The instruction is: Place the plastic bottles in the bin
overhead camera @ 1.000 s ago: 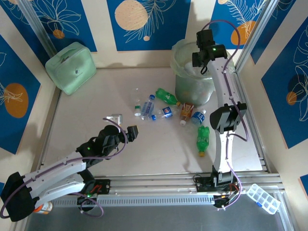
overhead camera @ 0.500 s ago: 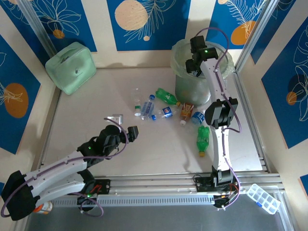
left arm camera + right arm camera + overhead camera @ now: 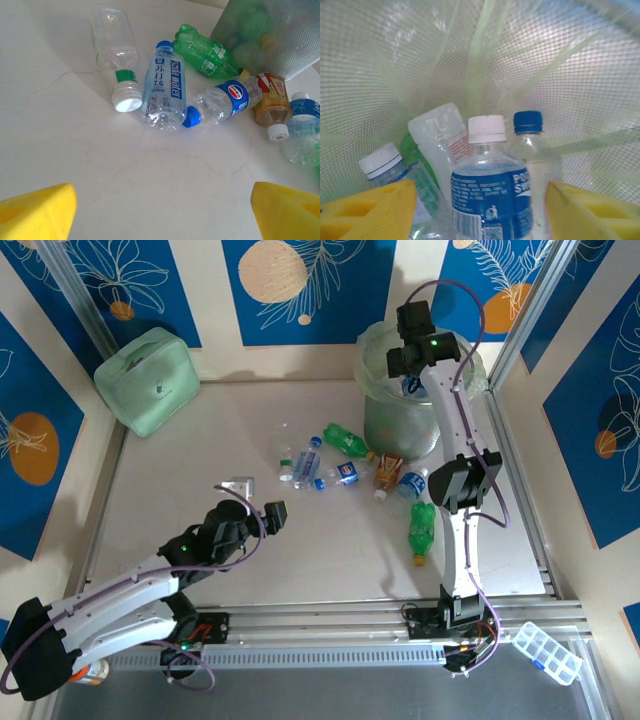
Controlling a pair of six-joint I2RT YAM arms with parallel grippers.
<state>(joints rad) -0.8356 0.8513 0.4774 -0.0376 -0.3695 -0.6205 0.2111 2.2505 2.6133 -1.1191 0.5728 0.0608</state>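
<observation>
The right gripper [image 3: 404, 364] is hanging over the bin [image 3: 372, 352], which is standing in the far right corner of the tabletop [image 3: 190, 455]. In the right wrist view its yellow pads [image 3: 370, 210] are standing apart, with a white-capped, blue-labelled bottle [image 3: 487, 187] sitting upright between them and a gap showing on either side, so the jaws are spread and gripping nothing. Around that bottle inside the bin, a blue-capped clear bottle [image 3: 530, 145] is standing just to its right, a crumpled clear one with a red label [image 3: 440, 135] is leaning behind it, and another white-capped one [image 3: 382, 162] is lying at the left. Now the left gripper [image 3: 258, 500]: it is hovering over the middle of the tabletop toward the near edge, fingers wide apart and empty. Ahead of it in the left wrist view, the loose bottles are lying in a cluster: a clear bottle with a green band [image 3: 117, 55], a soda water bottle [image 3: 165, 85] just beside it, a Pepsi bottle [image 3: 225, 102] touching that one cap to base, a green bottle [image 3: 205, 50] resting by the bin's wall, a brown tea bottle [image 3: 272, 100] and a blue-labelled bottle [image 3: 302, 130]. From above, a second green bottle [image 3: 422, 530] is lying apart, nearer the right edge. A mint-green case [image 3: 150, 380] is sitting in the far left corner.
</observation>
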